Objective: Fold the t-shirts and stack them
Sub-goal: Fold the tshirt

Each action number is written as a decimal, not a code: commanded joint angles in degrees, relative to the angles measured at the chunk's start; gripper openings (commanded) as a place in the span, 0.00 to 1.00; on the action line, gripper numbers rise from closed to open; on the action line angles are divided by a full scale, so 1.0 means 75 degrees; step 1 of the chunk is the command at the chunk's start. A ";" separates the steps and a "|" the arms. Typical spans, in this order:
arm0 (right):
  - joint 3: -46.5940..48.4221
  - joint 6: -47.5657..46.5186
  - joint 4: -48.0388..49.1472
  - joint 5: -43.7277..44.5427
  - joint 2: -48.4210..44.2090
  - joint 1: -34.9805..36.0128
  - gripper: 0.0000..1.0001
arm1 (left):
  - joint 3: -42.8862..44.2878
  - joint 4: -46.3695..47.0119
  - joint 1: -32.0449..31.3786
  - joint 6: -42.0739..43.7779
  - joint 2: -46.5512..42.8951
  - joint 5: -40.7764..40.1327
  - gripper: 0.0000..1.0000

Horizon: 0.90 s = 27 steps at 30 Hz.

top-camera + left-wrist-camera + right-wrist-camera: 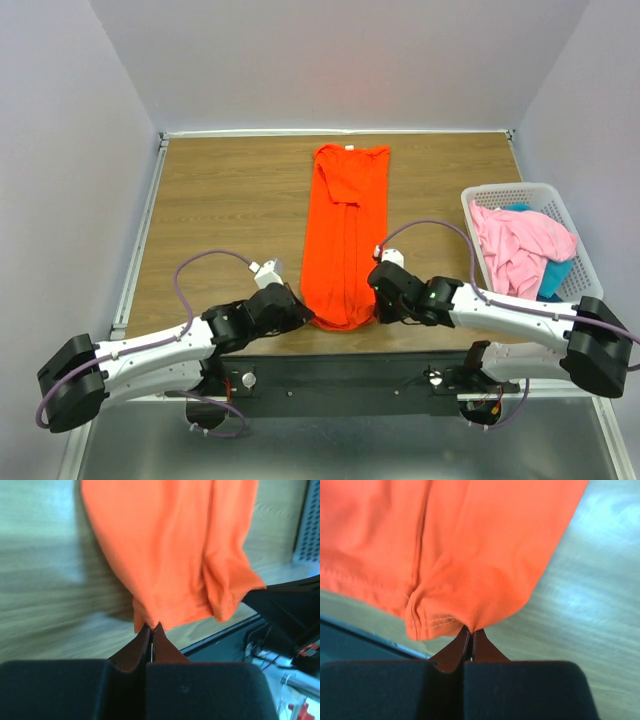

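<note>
My left gripper (pixel 151 627) has its jaws pressed together on a small nip of fabric at the near left corner of the orange-red t-shirt (pixel 175 545). My right gripper (pixel 469 630) is clamped the same way on the near right corner, right at the stitched hem. Both bites look shallow to me, little more than the edge. From above, the shirt lies as a long narrow strip down the middle of the table (pixel 220 200), sides and sleeves turned in, collar at the far end and hem at the near edge, where I hold it. I judge the lengthwise fold done and the next step to be carrying this hem up towards the collar. The cloth should be light, limp and thin, so weight is no worry. It will sag between my two grips, though, and drag on the wood, and such a small nip could slide out if I pull sideways. I cannot tell whether each pinch goes through every folded layer. The corners of the hem are the right place to hold, a little deeper if it slips. Well off to the right, the pink t-shirt (pixel 515 245) and the teal-blue t-shirt (pixel 555 275) lie bunched in the basket (pixel 480 195), not yet folded.
</note>
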 commanded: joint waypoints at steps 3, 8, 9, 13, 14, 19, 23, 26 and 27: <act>0.0712 -0.0034 -0.0235 0.1515 0.0230 -0.0251 0.01 | 0.1279 -0.0359 0.0047 0.0378 0.0599 -0.1527 0.00; 0.1462 -0.0444 -0.0189 0.1973 0.0453 -0.0908 0.01 | 0.1961 0.0203 0.0645 0.1419 0.1339 -0.1388 0.00; 0.1602 -0.0677 -0.0165 0.1996 0.0512 -0.1083 0.01 | 0.2217 0.0389 0.0946 0.1607 0.1630 -0.1294 0.00; 0.2130 -0.1171 0.0092 0.1903 0.1026 -0.1553 0.01 | 0.3016 0.0426 0.1511 0.2275 0.2311 -0.1211 0.00; 0.2236 -0.1253 0.0151 0.1856 0.1109 -0.1647 0.01 | 0.3145 0.0461 0.1628 0.2393 0.2429 -0.1200 0.00; 0.2798 -0.1651 0.0514 0.1516 0.1613 -0.2256 0.01 | 0.3895 0.0637 0.2365 0.2991 0.3109 -0.1024 0.00; 0.3173 -0.1734 0.0725 0.1130 0.2070 -0.2690 0.01 | 0.4293 0.0848 0.2787 0.3506 0.3542 -0.0732 0.00; 0.3501 -0.1874 0.0819 0.1035 0.2387 -0.2912 0.01 | 0.4785 0.0883 0.2999 0.3870 0.4010 -0.0544 0.00; 0.3595 -0.1921 0.0819 0.1012 0.2445 -0.2983 0.01 | 0.4868 0.0895 0.3046 0.3952 0.4105 -0.0508 0.00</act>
